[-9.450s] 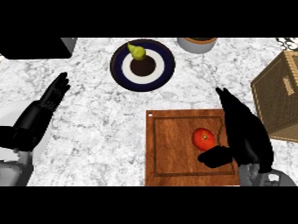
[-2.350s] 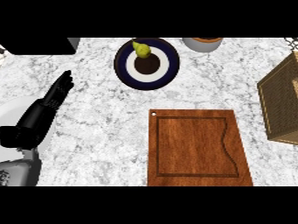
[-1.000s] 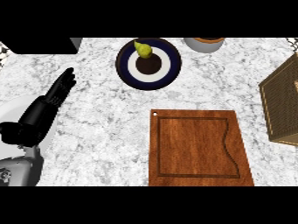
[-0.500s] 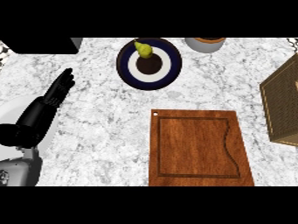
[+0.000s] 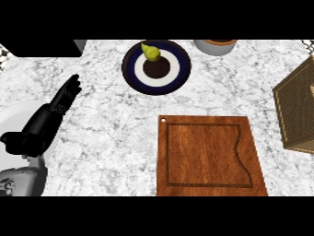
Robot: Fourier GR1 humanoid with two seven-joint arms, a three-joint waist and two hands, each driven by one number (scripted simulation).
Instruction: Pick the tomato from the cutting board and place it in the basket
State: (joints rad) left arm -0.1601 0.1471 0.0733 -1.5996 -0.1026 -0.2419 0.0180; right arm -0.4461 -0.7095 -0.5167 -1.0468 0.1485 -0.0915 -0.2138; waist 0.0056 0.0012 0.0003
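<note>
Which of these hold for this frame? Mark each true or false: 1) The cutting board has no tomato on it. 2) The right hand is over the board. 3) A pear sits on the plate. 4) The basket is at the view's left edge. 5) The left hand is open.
1) True: the board shows only bare wood.
2) False: the right hand is not in view.
3) True: a pear lies on the plate, near its far rim.
4) False: the basket is at the right edge.
5) True: the left hand rests at the left with straight fingers.
</note>
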